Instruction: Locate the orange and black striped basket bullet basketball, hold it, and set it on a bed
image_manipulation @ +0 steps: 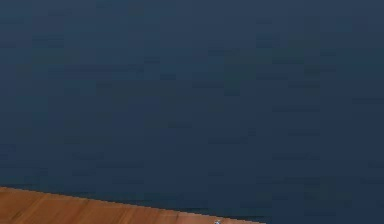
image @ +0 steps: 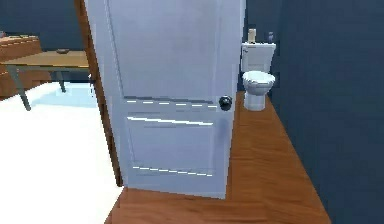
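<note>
Gripper: state cannot be told from these views, nor anything about a load.

Arm side: dark blue wall [image_manipulation: 190, 90] close by, with a strip of wood floor [image_manipulation: 60, 208] along the bottom edge.

Ahead: white panelled door [image: 170, 90] standing near, dark round knob [image: 226, 103] on its right edge. Right of the door, the wood floor runs to a white toilet [image: 258, 85] against the dark wall. Left of the door, a paler-floored room with a wooden table [image: 50, 62].

Basketball: whereabouts cannot be told. Judged stage: the search, with pick-up and bed both ahead.

Handling, as judgement: an inflated ball, light for its bulk, firm with slight give, pebbled skin that grips fairly well. It rolls at a touch and is broad for two thin fingers. Best taken square across its widest girth, fingers level on opposite sides, approach slow so it is not nudged away.
</note>
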Controlling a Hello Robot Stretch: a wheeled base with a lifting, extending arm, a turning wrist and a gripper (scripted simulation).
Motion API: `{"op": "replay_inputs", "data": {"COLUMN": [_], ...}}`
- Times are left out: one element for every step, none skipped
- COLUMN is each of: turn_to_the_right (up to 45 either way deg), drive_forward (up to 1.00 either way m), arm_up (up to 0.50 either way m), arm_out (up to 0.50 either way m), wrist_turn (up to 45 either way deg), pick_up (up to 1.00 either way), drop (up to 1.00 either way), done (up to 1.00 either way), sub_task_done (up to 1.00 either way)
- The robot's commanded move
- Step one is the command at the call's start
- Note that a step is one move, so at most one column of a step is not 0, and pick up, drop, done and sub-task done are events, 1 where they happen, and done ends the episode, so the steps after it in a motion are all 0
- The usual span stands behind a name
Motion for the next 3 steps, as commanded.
{"op": "replay_inputs", "data": {"turn_to_the_right": [-30.0, 0.0, -27.0], "drive_forward": [0.00, 0.95, 0.00], "arm_up": [0.00, 0.00, 0.00], "arm_out": [0.00, 0.00, 0.00], "wrist_turn": [0.0, 0.0, 0.0], "pick_up": [0.00, 0.00, 0.00], "drop": [0.00, 0.00, 0.00], "done": [0.00, 0.00, 0.00], "sub_task_done": [0.00, 0.00, 0.00]}}
